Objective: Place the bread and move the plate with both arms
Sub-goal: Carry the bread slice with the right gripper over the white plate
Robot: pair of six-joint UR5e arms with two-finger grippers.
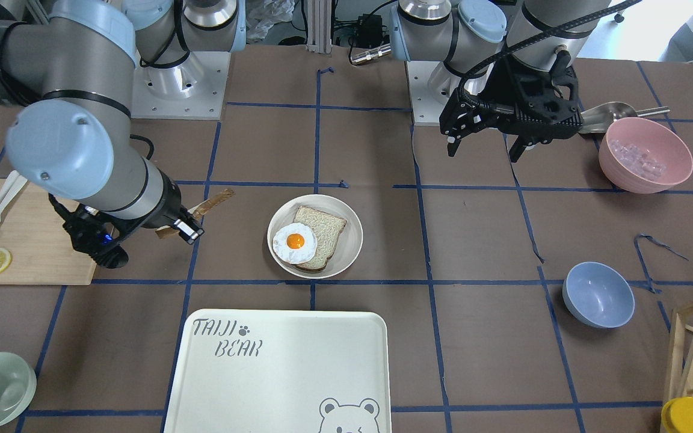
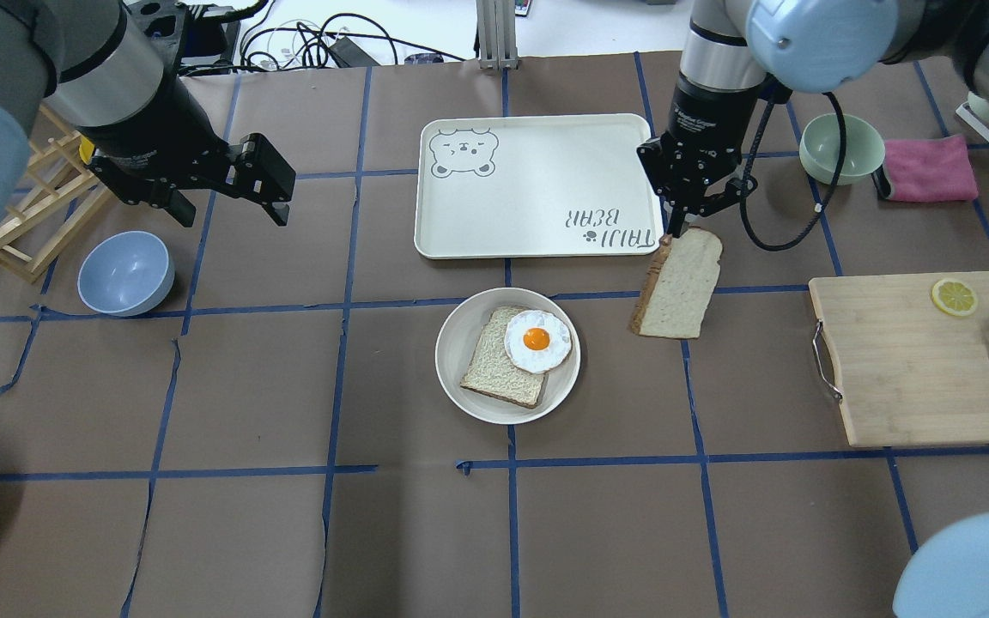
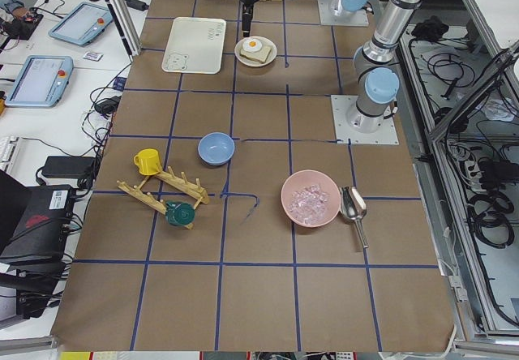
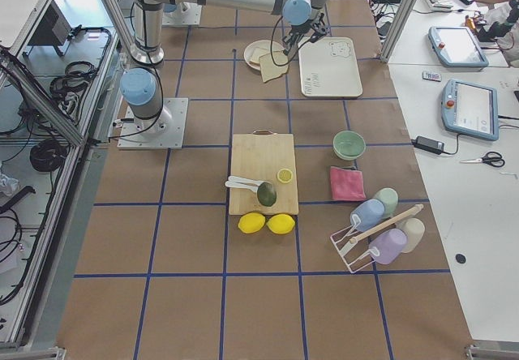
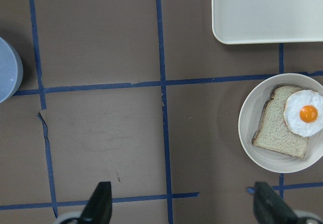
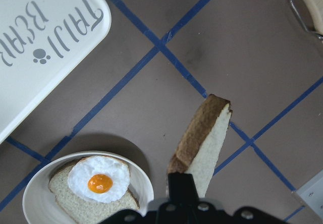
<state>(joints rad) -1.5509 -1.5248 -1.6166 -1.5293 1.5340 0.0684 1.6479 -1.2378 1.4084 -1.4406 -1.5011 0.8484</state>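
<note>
My right gripper (image 2: 673, 228) is shut on the top edge of the bread (image 2: 680, 287), a pale slice with a dark crust. The slice hangs tilted above the table, right of the plate (image 2: 453, 352) and apart from it. In the right wrist view the bread (image 6: 206, 141) hangs below the fingers, beside the plate (image 6: 145, 182). The round cream plate holds a smaller slice (image 2: 494, 369) with a fried egg (image 2: 537, 341) on it. My left gripper (image 2: 233, 209) is open and empty, hovering far left of the plate, and shows in the front view (image 1: 483, 150).
The white bear-print tray (image 2: 537, 184) lies just beyond the plate. A wooden cutting board (image 2: 907, 360) with a lemon slice and cutlery is at the right. A blue bowl (image 2: 125, 273) and wooden rack (image 2: 31, 223) are at the left; a green bowl (image 2: 842, 148) and pink cloth (image 2: 931, 168) at far right.
</note>
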